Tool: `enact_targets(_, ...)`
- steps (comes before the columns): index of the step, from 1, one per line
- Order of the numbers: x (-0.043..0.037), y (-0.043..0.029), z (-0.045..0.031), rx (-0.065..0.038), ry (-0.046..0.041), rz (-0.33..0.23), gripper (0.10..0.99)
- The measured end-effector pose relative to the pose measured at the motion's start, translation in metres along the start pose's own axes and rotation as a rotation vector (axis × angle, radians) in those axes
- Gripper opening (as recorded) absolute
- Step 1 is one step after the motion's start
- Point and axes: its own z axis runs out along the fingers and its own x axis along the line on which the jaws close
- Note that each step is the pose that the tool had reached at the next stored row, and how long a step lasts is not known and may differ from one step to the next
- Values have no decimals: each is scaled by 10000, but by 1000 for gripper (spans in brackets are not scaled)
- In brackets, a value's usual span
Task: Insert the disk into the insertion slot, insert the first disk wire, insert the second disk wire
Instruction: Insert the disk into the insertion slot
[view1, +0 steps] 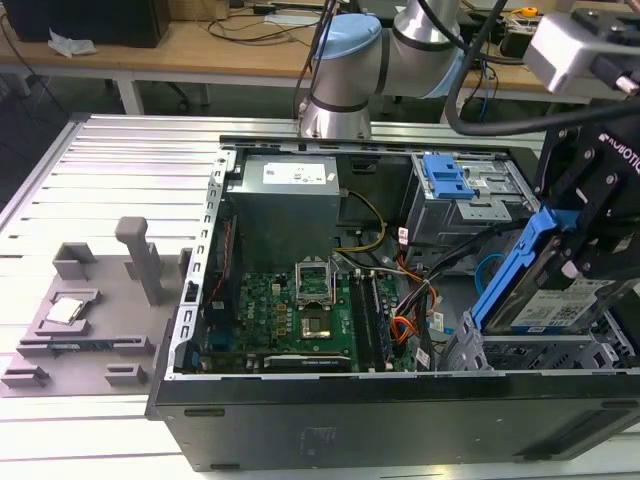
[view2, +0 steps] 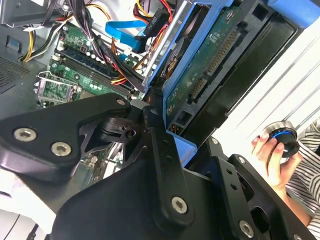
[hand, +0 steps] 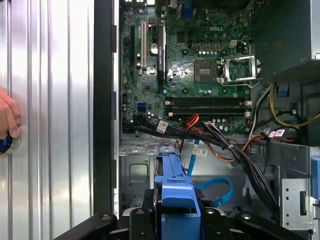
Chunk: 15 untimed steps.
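Exterior view: the Universal Robots arm (view1: 345, 60) reached over from behind the open computer case (view1: 300, 425) on the slatted desk (view1: 120, 170), its wrist bent down at the exterior view's right, where the frame edge cut part of it off. The gripper (view1: 578, 258) was closed on the disk (view1: 548, 305), clamping it by its blue carrier (view1: 515, 262). The disk was tilted steeply, its low end just above the insertion slot (view1: 530, 355). I could not tell whether it touched the cage.

The second disk wire (view1: 487, 272) lay in a loose loop on the case floor beside the cage, its plug hidden. The disk's white-and-blue label bore print too small to read.

In the second wrist view, the gripper's black linkages hid much of the disk's circuit-board underside. A person's hand (view2: 277, 150) held a round blue-and-black knob (view2: 281, 136) outside the case.
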Motion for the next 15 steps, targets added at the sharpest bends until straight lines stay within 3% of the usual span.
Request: enact_targets(15,0,-1,30,0,-1,0,365)
